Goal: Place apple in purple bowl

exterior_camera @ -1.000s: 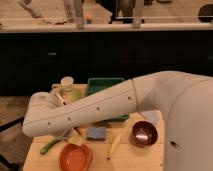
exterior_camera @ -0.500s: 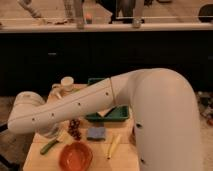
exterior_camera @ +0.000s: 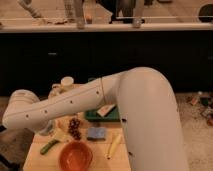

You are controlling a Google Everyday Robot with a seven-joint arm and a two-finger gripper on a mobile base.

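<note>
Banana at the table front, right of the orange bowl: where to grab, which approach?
Mid-length on the banana, from above, jaws across its narrow width: it lies flat on the table, long and slim. The gripper is mostly hidden beneath the left end of the arm.

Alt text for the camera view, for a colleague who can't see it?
A white robot arm sweeps from the right across a wooden table, its claw mostly hidden beneath the left end. Below it lie an orange bowl, grapes, a blue sponge and a banana; no apple or purple bowl shows.
</note>
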